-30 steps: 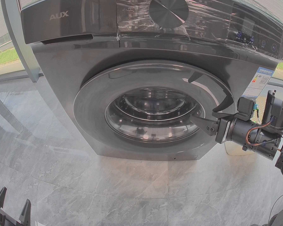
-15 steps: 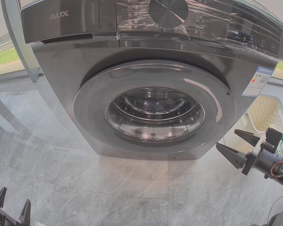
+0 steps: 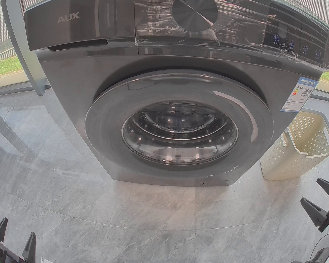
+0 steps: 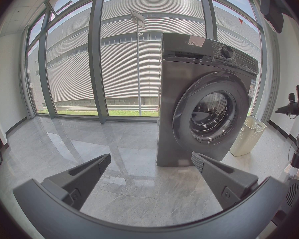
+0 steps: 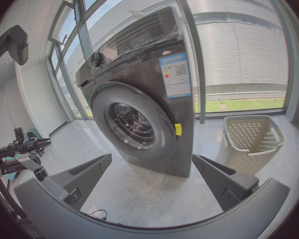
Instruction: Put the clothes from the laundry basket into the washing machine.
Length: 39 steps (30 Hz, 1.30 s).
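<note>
1. Over the last 1.0 s the right end effector [image 3: 310,190] has withdrawn from the right edge of the door [image 3: 106,128] to a low position at the robot's right. Its jaws are wide and empty.
2. The door of the washer [image 3: 73,73] is shut. No clothes are visible in the basket [image 3: 281,163], so loading is judged complete.
3. The basket stands on the floor just beside the washer's right side, near and ahead of the right end effector, not touching it.
4. The left end effector [image 3: 18,227] sits low at the left, wide and empty, well apart from the basket.

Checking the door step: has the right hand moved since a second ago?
Yes: the right hand withdrew from the washing machine door, down and rightward.
</note>
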Motion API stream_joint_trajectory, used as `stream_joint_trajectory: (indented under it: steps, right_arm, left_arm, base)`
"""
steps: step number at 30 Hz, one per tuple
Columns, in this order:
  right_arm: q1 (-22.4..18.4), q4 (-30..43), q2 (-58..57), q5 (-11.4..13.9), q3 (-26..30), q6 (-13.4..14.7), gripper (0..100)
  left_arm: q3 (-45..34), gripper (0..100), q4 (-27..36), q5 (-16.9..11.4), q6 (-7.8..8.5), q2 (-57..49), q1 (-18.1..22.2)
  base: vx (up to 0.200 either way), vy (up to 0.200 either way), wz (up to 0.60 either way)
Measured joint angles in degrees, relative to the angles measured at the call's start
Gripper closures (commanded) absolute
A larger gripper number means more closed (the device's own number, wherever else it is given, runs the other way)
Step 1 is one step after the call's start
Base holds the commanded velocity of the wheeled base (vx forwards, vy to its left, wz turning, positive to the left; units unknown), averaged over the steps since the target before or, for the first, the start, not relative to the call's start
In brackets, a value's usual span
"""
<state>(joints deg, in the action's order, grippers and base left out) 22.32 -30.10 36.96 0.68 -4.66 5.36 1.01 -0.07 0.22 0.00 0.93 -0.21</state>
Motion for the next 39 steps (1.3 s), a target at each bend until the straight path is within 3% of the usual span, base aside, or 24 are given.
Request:
stream_joint_trajectory:
  steps: [6,11,23,33,39]
  right_arm:
    - [-7.0,15.7,-14.5,0.5,-1.7,-0.8,0]
    - [-12.4,21.6,-23.4,0.8,-2.9,-1.2,0]
    - [-15.3,20.8,-31.3,0.5,0.1,-1.1,0]
    - [-20.9,22.4,-35.1,4.1,3.3,-2.4,0]
    - [-21.4,24.9,-35.9,1.2,3.6,-2.8,0]
  left_arm:
    - [0.0,0,0.0,0.0,0.0,0.0,0.0]
    - [0.0,0,0.0,0.0,0.0,0.0,0.0]
    - [0.0,0,0.1,0.0,0.0,0.0,0.0]
    - [0.0,0,0.0,0.0,-0.02,0.0,0.0]
    - [0.0,0,0.0,0.0,-0.1,0.0,0.0]
  base:
    - [0.0,0.0,0.0]
    - [0.0,0.0,0.0]
    - [0.0,0.0,0.0]
    - [0.0,0.0,0.0]
    - [0.0,0.0,0.0]
